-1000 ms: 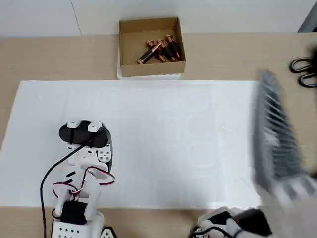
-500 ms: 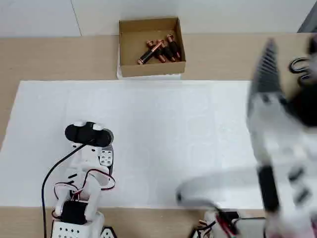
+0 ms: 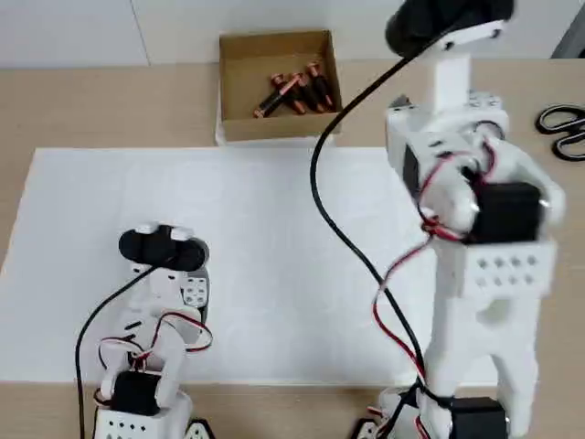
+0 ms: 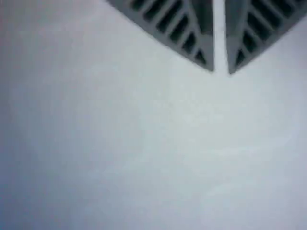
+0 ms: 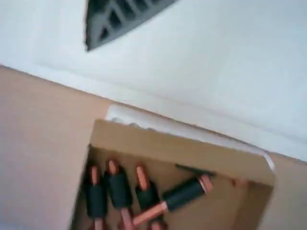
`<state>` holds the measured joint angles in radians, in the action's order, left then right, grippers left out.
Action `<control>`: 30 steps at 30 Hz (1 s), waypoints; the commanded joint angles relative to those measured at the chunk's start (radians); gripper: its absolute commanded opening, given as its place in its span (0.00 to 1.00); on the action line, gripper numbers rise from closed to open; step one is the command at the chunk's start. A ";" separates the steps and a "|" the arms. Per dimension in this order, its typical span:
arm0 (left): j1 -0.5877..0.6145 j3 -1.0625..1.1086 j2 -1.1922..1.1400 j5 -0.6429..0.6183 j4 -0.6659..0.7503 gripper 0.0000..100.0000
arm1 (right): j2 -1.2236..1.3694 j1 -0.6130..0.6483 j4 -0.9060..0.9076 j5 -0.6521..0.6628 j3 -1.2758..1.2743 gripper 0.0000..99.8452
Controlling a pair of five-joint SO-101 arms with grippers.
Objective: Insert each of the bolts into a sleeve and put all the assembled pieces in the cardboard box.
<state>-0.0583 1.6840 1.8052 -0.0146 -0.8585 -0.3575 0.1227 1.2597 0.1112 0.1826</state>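
Two arms stand at the 6 o'clock edge of a wooden table (image 3: 110,105), seen from the high view. A white sheet (image 3: 292,238) covers most of the tabletop. The cardboard box (image 3: 274,128) sits at 12 o'clock, just beyond the sheet's far edge. Several assembled pieces (image 3: 294,91), copper-coloured bolts in black sleeves, lie together inside the box, toward its 3 o'clock side, and some overlap.

The left arm (image 3: 160,302) is folded low at 7 o'clock over the sheet, well apart from the box. Its wrist view shows the left gripper (image 4: 221,71) close above the bare sheet (image 4: 144,153). The ribbed grey fingers (image 4: 187,33) are drawn together with only a thin slit between them, and nothing is held.

The right arm (image 3: 484,265) rises tall from 5 o'clock and stretches toward 1 o'clock, high over the table near the box's 3 o'clock side. Its wrist view looks down past the right gripper (image 5: 96,33) onto the sheet's edge and the open box (image 5: 182,153). The pieces (image 5: 184,194) lie on the box floor there, one of them crosswise to the others. Whether this gripper is apart or together cannot be told.

Black-handled scissors (image 3: 562,128) lie on the bare wood at 2 o'clock, off the sheet.
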 commanded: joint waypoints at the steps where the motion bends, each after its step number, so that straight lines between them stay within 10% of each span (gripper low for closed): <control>1: 0.000 -0.004 0.009 -0.003 -0.002 0.01 | -0.024 0.012 -0.194 -0.006 -0.222 0.19; 18: 0.003 -0.004 0.009 -0.003 0.000 0.01 | -0.846 -0.047 -0.906 -0.002 -1.335 0.19; 30: 0.003 -0.004 0.009 -0.003 0.000 0.01 | -1.466 -0.314 -0.763 -0.006 -1.814 0.19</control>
<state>-0.0583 1.6840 1.8052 -0.0146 -0.8585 -1.7077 -0.1780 0.4235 0.1112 -1.5973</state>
